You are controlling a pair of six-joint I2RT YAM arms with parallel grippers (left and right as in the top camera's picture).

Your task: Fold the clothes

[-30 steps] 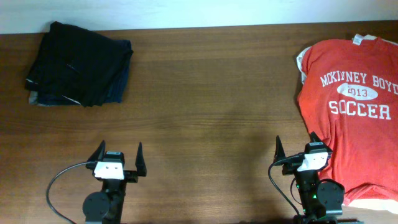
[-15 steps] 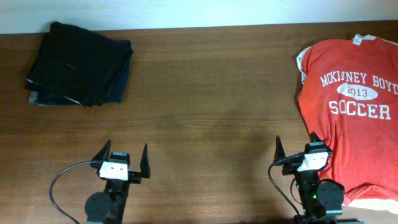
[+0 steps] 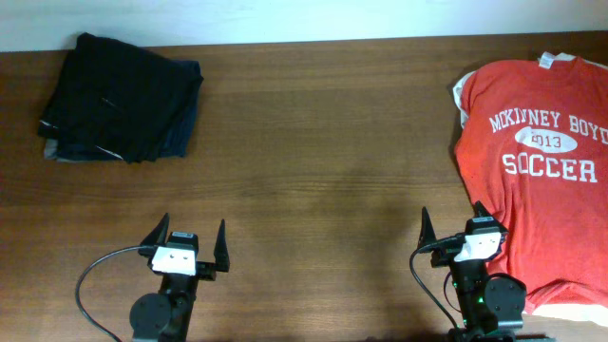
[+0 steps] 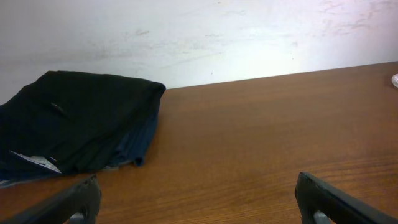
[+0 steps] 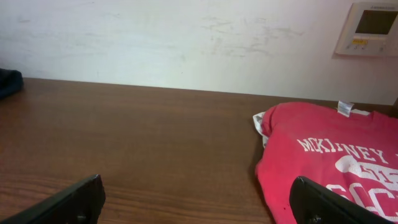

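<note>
Red soccer T-shirt (image 3: 532,171): is lying spread flat and print-up along the right edge of the desk (image 3: 323,142), collar toward the far right corner, hem running down to the near edge.
White garment (image 3: 461,93): is peeking out from under the T-shirt at its far-left shoulder and near hem, so more than one layer is lying there.
Right gripper (image 3: 453,220): is waiting at the near edge just beside the T-shirt's left side, jaws spread wide and holding nothing.
Step in hand: judging by the untouched T-shirt, the first grasp is not yet made.
Doing it well: the right arm is probably best pinching only the red layer at a near corner, while the other arm is taking the matching corner so the cloth is lifting evenly.
Left gripper (image 3: 190,228): is sitting at the near edge toward the left corner, jaws wide apart and empty, well apart from the T-shirt.
Dark folded stack (image 3: 122,98): is resting in the far left corner, looking already folded.
Risk: a deep pinch is likely catching the white garment too.
</note>
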